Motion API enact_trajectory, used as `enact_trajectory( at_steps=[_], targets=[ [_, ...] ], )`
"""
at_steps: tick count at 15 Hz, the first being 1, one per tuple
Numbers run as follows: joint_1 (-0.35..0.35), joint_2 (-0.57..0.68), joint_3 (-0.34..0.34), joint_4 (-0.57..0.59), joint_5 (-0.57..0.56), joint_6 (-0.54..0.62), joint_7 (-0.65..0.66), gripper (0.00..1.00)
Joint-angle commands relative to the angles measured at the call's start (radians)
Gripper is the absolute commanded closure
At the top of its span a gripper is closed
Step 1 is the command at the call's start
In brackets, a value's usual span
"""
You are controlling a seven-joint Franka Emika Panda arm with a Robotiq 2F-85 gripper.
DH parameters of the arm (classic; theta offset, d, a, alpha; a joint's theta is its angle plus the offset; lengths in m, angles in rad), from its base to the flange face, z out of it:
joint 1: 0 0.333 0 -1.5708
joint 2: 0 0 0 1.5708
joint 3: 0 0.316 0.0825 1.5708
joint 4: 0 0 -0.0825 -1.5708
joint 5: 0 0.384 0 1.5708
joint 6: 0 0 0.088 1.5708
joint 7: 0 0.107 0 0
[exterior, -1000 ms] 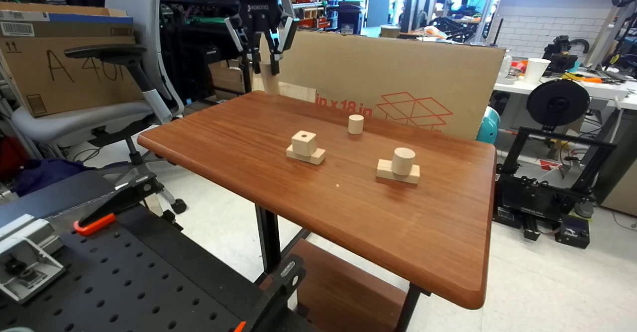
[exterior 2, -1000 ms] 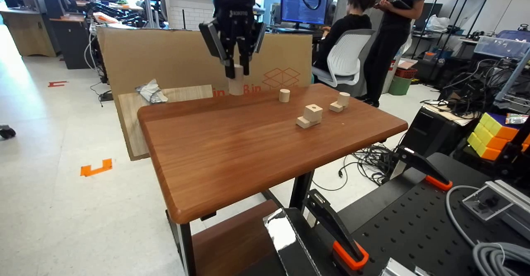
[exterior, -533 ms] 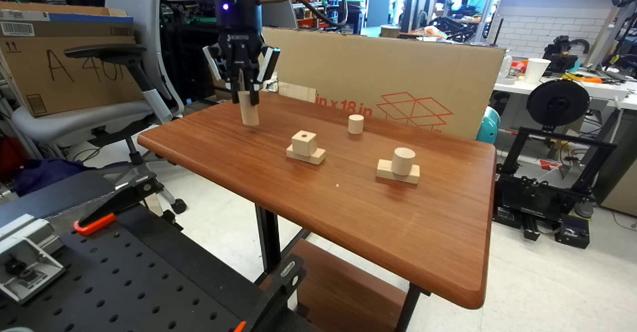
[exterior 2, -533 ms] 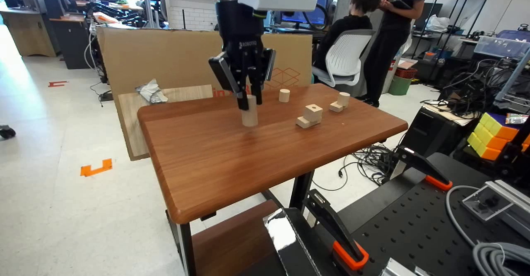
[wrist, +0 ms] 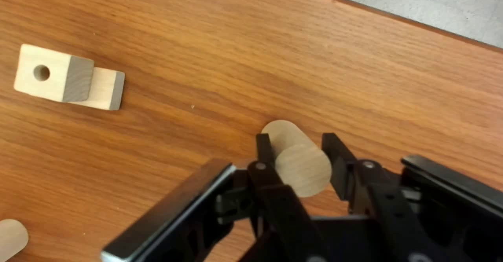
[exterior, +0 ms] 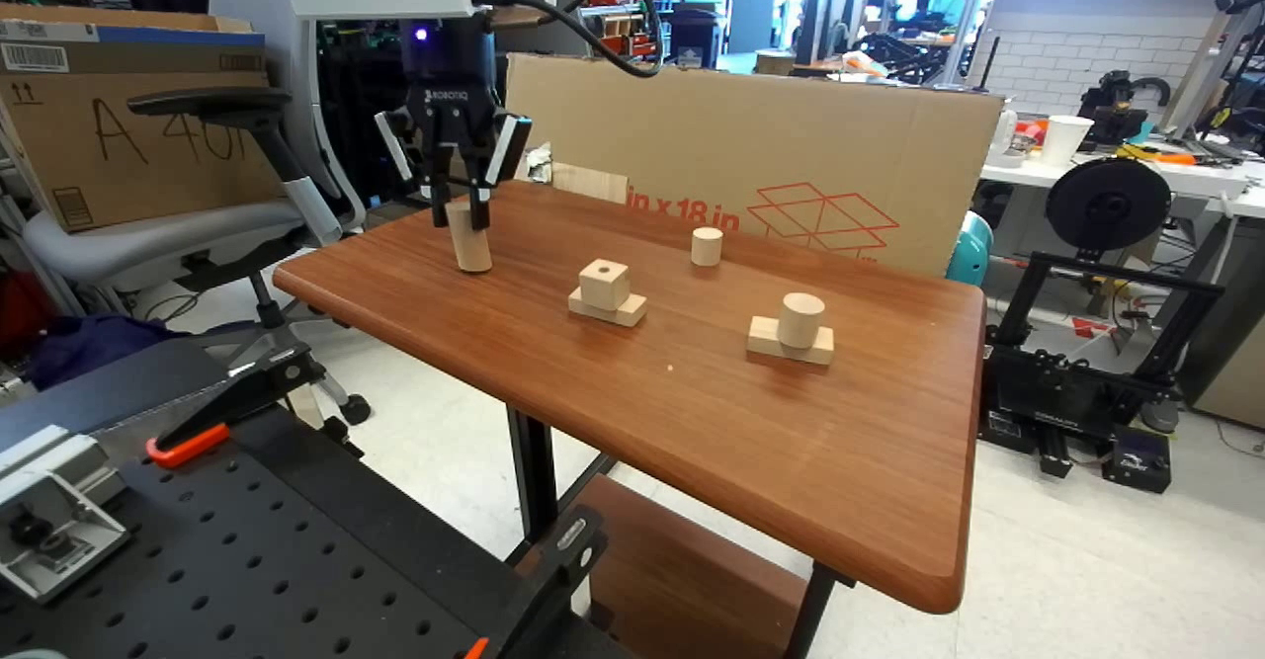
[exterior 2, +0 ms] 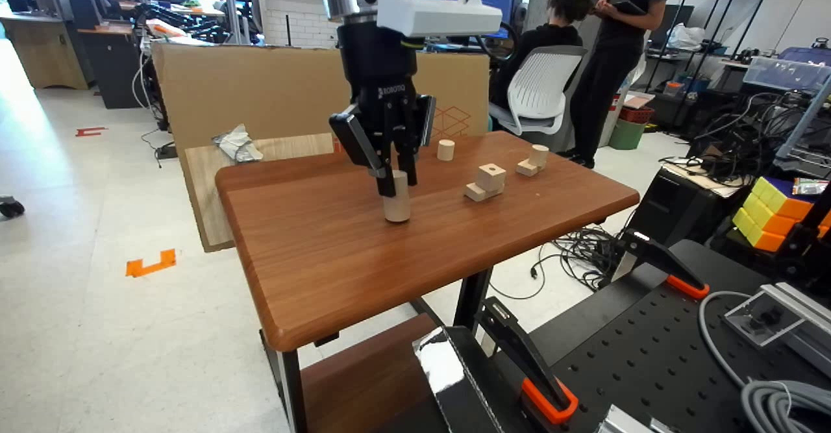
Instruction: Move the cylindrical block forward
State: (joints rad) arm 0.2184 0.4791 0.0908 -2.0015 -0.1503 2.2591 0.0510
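The pincer is parted only by the width of the cylindrical block, clasping its upper part; whether the foot below the pincer touches the brown desk I cannot tell. Near the pincer a holed cube sits on a flat base; farther from it stands a short cylinder. Behind the pincer rises a cardboard sheet; well beyond, a person sits.

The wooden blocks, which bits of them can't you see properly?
The cylindrical block: the gripper hides part of its upper end in both exterior views.
Another cylinder: cut off by the wrist view's lower left corner.
The hole in the cube: in the wrist view, shadow hides how deep it goes.
The flat base: partly covered by the cube in the wrist view.
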Motion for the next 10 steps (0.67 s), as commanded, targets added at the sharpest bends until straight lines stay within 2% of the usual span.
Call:
enact_trajectory(
  at_steps=[1,5,6,10],
  targets=[
    [0.000,-0.024,0.009,-0.036,-0.014,0.020,-0.008,0.32],
    [-0.001,-0.039,0.016,-0.038,-0.007,0.012,-0.007,0.03],
    [-0.004,-0.056,0.021,-0.030,0.005,0.000,-0.006,0.00],
    [-0.014,-0.148,0.027,-0.002,0.033,-0.004,0.007,0.00]
  ],
)
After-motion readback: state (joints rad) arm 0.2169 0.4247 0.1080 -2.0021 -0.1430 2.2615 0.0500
